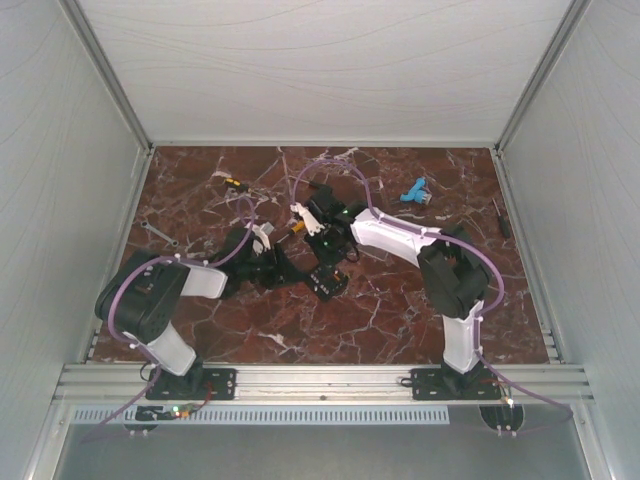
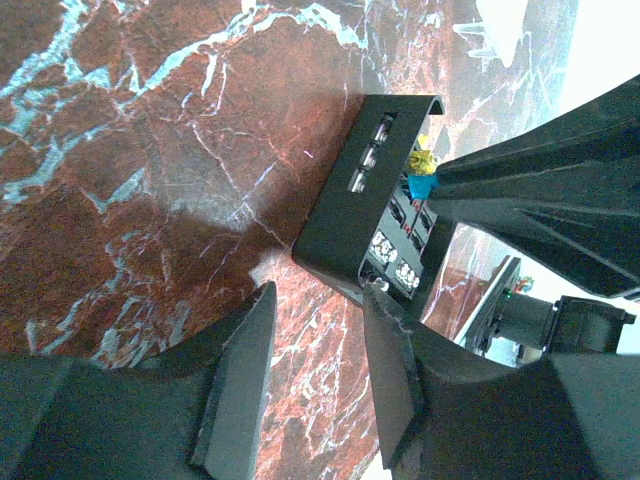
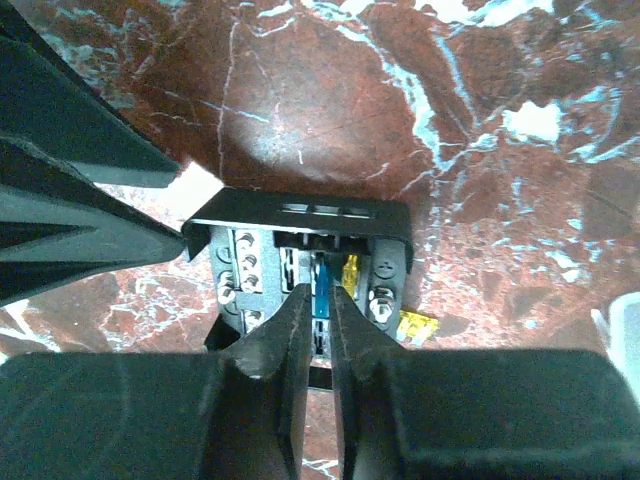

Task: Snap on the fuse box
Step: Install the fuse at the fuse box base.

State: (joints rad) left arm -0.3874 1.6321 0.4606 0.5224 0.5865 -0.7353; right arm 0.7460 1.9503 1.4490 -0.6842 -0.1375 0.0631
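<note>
The fuse box point(image 1: 328, 281) sits with its open face up on the red marble table point(image 1: 420, 320), about midway between the left and right edges and a little nearer the near edge than the far one. The right gripper point(image 3: 321, 296) reaches down into it with its jaws drawn almost together, pinching a blue fuse point(image 3: 320, 285) that stands in the middle row. A yellow fuse point(image 3: 350, 270) is seated just beside the blue one, and a second yellow fuse point(image 3: 415, 325) lies on the marble against the box's side. The left gripper point(image 2: 320, 300) comes in low from the left with its jaws apart and holds nothing; one fingertip point(image 2: 378, 300) is right at the box's corner, though I cannot tell whether it touches. A small blue piece point(image 1: 413, 190) lies towards the far right corner
</note>
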